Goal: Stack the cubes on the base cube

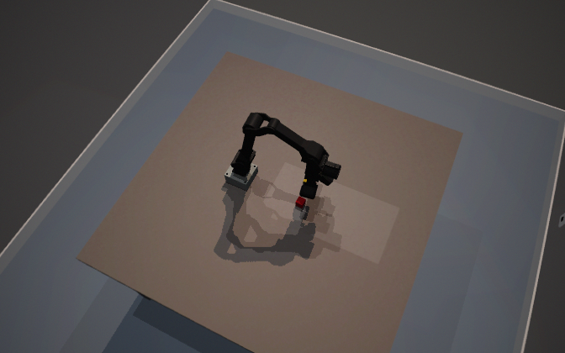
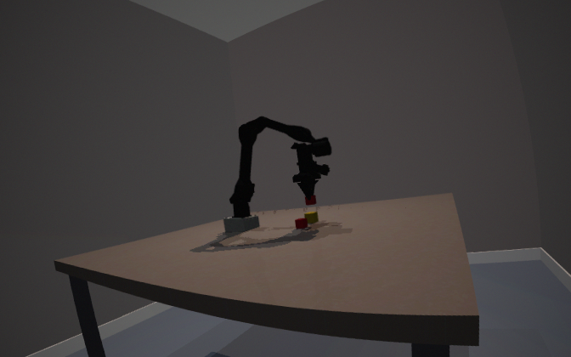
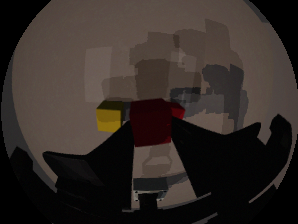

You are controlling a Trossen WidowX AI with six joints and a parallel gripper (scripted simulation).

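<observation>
My arm arches forward, wrist pointing straight down; my gripper [image 2: 310, 196] is clamped on a red cube [image 2: 310, 200].

My fingers [image 2: 309, 196] hang above the desk [image 2: 382, 272], with one cube [image 2: 310, 200] clamped between them, off the surface. Directly beneath it sits a second cube [image 2: 312, 217] on the desk. A third cube [image 2: 301, 223] rests just beside that one, nearer my base [image 2: 241, 223].
</observation>
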